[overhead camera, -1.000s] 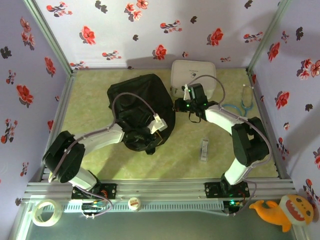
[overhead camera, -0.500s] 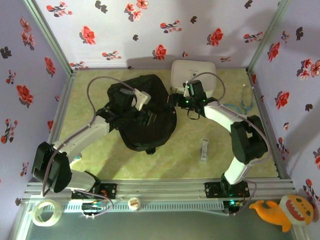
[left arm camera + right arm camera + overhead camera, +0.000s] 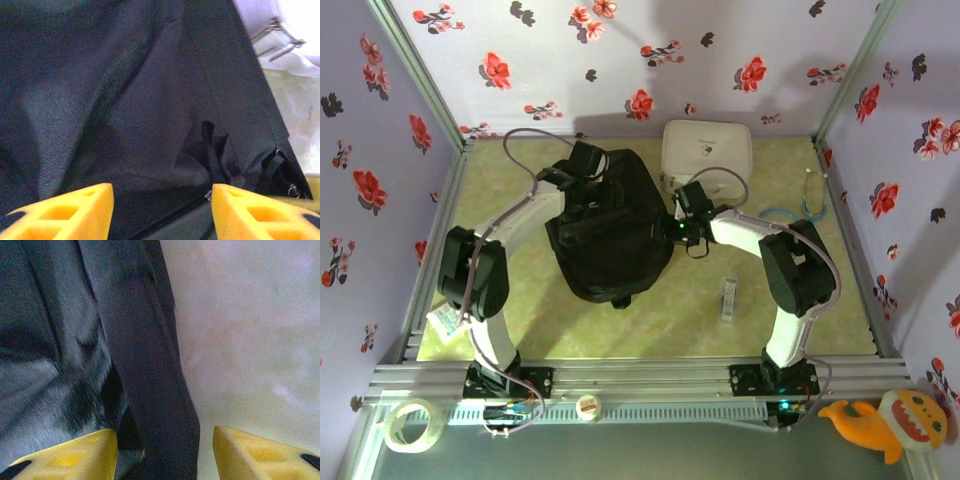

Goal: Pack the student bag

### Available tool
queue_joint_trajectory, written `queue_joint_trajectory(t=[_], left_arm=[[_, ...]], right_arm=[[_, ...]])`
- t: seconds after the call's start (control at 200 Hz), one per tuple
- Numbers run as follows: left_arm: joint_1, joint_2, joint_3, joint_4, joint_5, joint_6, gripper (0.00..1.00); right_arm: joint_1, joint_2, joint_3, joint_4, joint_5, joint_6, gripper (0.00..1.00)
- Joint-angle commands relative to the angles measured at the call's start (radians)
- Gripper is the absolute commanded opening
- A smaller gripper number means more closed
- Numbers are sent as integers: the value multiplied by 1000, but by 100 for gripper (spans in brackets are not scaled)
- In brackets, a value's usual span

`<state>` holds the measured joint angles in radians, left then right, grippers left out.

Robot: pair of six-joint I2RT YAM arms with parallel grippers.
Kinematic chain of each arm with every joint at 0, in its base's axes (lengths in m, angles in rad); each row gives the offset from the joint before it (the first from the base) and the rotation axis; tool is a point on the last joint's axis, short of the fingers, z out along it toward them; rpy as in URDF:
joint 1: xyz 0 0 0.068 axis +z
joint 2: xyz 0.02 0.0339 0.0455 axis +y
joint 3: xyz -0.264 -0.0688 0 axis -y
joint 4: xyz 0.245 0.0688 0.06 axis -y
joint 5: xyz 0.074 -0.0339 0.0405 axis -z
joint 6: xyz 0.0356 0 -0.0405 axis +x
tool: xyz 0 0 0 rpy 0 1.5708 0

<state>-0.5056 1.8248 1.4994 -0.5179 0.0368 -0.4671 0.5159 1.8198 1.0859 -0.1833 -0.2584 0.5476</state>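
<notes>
At the far left, off the desk's near corner, a roll of tape [image 3: 412,424] lies by the metal rail [image 3: 640,380], and a small printed packet [image 3: 447,320] peeks out from behind the left arm [image 3: 470,275], half covered and too small to read. That arm reaches over the far left of the student bag [image 3: 610,235], which lies slumped in the middle of the desk [image 3: 510,230], its far part hidden under the wrist. From the wrist camera the left fingers [image 3: 65,212] stand spread just above the dark fabric, pinching nothing; a zipper pull and strap end beyond them are blurred. The bag's right edge lies just beside the white case [image 3: 708,152] at the back, whose near corner the right arm [image 3: 760,235] covers. The right fingers [image 3: 75,455] are also spread, with the bag's dark edge running down into the gap between them; whether either finger touches it cannot be told. Further right a small clear item [image 3: 728,299] lies alone, too small to name, and a thin blue loop [image 3: 772,211] is partly cut off by the arm. Outside the right corner sits an orange plush toy [image 3: 890,420]. The desk is mottled yellow-green; pale lilac walls [image 3: 380,150] printed with red and black flowers close it in on three sides.
</notes>
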Motion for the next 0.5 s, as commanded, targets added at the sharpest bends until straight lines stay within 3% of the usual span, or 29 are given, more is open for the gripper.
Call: queue_joint_trajectory(t=[0.0,0.495], left_arm=[[7,36,42,-45,24,-112,51],[4,106,17,45,197,-215,48]], right_arm=[[20,-67,-84,31,-14,44,51],[73,-131,-225,148,-69,121,50]])
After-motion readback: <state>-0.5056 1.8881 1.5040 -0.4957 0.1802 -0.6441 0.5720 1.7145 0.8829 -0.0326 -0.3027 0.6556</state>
